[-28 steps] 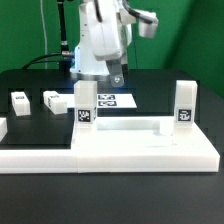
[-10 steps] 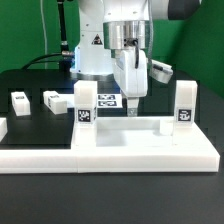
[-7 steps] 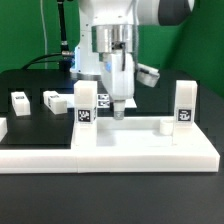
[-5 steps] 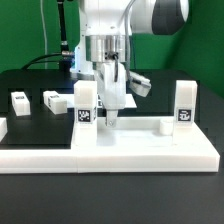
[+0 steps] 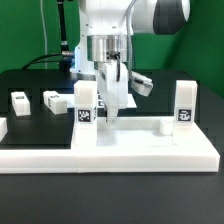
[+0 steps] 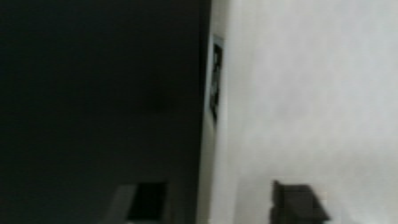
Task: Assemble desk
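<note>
A matte black table [image 5: 40, 120] fills the scene in front of a plain green backdrop [image 5: 190, 50], with dark cables [image 5: 55, 50] hanging at the exterior view's left. In the foreground lies the broad flat white plastic tabletop slab [image 5: 150, 150] with raised rims. A long low white rail [image 5: 35, 158] sits just beside it on the exterior view's left.

One short square white tagged leg [image 5: 86, 105] stands upright at the slab's far corner on that side. A second upright leg [image 5: 183, 103] stands at the opposite far corner. A loose leg [image 5: 20, 101] and another loose leg [image 5: 52, 100] lie on the table, well apart from the slab.

The white arm's two-finger gripper [image 5: 109, 117] points down just beside the first upright leg, low over the slab's far rim. In the wrist view the gripper [image 6: 222, 200] has its dark fingertips [image 6: 151, 198] spread apart, clamping nothing. Between them a blurred white surface [image 6: 302, 100] meets the black table.
</note>
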You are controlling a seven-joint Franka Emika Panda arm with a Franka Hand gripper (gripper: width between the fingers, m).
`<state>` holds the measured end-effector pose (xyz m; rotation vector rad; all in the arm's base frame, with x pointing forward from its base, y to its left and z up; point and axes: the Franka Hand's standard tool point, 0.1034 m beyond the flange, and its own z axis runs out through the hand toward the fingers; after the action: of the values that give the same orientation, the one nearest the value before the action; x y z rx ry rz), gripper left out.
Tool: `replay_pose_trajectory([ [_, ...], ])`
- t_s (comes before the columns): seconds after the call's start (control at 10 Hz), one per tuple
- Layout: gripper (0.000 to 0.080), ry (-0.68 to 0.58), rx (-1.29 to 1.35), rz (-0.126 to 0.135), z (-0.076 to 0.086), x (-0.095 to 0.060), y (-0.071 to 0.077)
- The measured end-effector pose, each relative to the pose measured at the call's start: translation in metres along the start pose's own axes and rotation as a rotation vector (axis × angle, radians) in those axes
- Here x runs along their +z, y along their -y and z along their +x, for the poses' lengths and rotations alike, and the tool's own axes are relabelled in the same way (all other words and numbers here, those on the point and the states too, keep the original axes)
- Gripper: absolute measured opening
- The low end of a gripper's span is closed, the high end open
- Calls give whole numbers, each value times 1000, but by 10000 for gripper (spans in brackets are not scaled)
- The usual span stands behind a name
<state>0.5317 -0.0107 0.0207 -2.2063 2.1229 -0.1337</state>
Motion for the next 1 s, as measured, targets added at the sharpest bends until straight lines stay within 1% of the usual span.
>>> replay_pose_trajectory([
  [0.1,95,0,0,-1,0,0,0],
  [0.2,95,1,6,-4,1,0,-2],
  [0.3,62,1,7,-4,1,0,-2],
  [1.0,62,1,7,-4,1,0,-2],
])
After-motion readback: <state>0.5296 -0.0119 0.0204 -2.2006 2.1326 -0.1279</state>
